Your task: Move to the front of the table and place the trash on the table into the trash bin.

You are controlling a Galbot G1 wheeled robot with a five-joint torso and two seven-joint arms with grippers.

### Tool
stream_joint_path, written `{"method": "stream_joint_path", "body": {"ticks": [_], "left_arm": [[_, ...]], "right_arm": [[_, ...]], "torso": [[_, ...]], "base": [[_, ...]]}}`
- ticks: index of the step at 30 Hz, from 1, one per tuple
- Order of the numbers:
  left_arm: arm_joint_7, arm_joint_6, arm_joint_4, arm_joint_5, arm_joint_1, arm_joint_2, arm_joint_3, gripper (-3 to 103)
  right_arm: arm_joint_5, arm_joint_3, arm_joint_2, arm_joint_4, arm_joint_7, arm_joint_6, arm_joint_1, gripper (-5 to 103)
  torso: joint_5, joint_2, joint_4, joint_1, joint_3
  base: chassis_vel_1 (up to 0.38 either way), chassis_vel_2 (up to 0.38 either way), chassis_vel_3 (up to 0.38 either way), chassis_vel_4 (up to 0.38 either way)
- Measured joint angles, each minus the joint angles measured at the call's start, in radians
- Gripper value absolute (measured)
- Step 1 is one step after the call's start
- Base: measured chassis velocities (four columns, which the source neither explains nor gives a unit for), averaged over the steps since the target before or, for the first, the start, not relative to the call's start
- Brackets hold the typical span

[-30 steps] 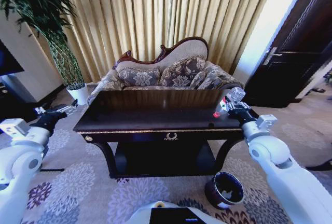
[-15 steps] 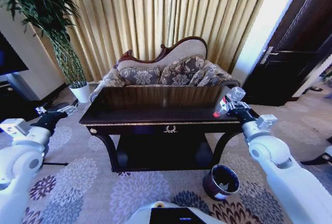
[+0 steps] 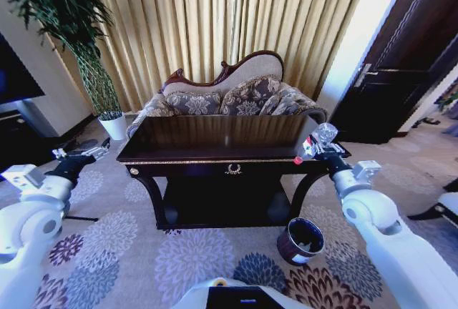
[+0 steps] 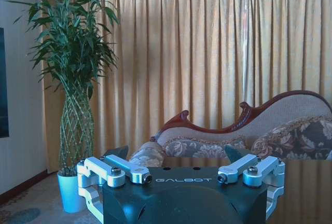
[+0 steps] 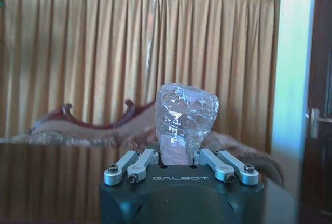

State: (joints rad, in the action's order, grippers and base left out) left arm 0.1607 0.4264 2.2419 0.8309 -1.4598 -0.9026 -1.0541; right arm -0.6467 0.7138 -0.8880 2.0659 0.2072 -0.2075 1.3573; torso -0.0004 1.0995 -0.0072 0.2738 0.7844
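the left gripper (image 3: 80, 156) is hanging out beside the table (image 3: 215, 153), fingers apart and gripping nothing. the right gripper (image 3: 315, 146) is clamping the trash – a clear plastic bottle (image 3: 312, 141), red label, cap end pointing toward the table, base (image 5: 184, 115) crumpled. the trash bin (image 3: 300, 241) is sitting on the carpet below – nearer this arm, so the release needs a downward move.

Head high; wrists level, sofa (image 3: 236, 98) shared.
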Motion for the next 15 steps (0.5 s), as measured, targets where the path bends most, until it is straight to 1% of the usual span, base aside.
{"method": "stream_joint_path", "body": {"ticks": [3,4,5,7,8,11,12,14,15], "left_arm": [[0.003,0.0,0.024,-0.001,-0.002,-0.008,0.003,100],[0.007,0.001,0.033,-0.002,-0.003,-0.008,0.004,100],[0.007,0.001,0.033,-0.002,-0.003,-0.008,0.004,100],[0.014,0.001,0.047,-0.001,-0.009,-0.008,0.003,100],[0.014,0.001,0.047,-0.001,-0.009,-0.008,0.003,100],[0.018,0.004,0.07,0.001,-0.024,-0.012,-0.004,100],[0.018,0.004,0.07,0.001,-0.024,-0.012,-0.004,100],[0.019,0.005,0.083,0.002,-0.036,-0.022,-0.007,100],[0.019,0.005,0.083,0.002,-0.036,-0.022,-0.007,100]], "right_arm": [[0.016,-0.012,-0.052,-0.08,-0.005,0.015,0.033,25],[0.016,-0.02,-0.072,-0.119,-0.005,0.019,0.046,25],[0.016,-0.02,-0.072,-0.119,-0.005,0.019,0.046,25],[0.023,-0.036,-0.101,-0.195,-0.005,0.035,0.058,25],[0.023,-0.036,-0.101,-0.195,-0.005,0.035,0.058,25],[0.065,-0.072,-0.135,-0.368,-0.006,0.099,0.049,25],[0.065,-0.072,-0.135,-0.368,-0.006,0.099,0.049,25],[0.085,-0.106,-0.147,-0.507,-0.006,0.154,0.013,25],[0.085,-0.106,-0.147,-0.507,-0.006,0.154,0.013,25]], "torso": [[0.0001,0.0,0.0,0.0,0.0],[0.0004,0.0,-0.0004,0.0,0.0],[0.0004,0.0,-0.0004,0.0,0.0],[0.0003,0.0,-0.0004,0.0,0.0],[0.0003,0.0,-0.0004,0.0,0.0],[0.0004,0.0,-0.0003,0.0,0.0],[0.0004,0.0,-0.0003,0.0,0.0],[0.0002,0.0,-0.0001,0.0,0.0],[0.0002,0.0,-0.0001,0.0,0.0]], "base": [[0.0,0.0,0.0,0.0],[0.0,0.0,0.0,0.0],[0.0,0.0,0.0,0.0],[0.0,0.0,0.0,0.0],[0.0,0.0,0.0,0.0],[0.0,0.0,0.0,0.0],[0.0,0.0,0.0,0.0],[0.0,0.0,0.0,0.0],[0.0,0.0,0.0,0.0]]}}
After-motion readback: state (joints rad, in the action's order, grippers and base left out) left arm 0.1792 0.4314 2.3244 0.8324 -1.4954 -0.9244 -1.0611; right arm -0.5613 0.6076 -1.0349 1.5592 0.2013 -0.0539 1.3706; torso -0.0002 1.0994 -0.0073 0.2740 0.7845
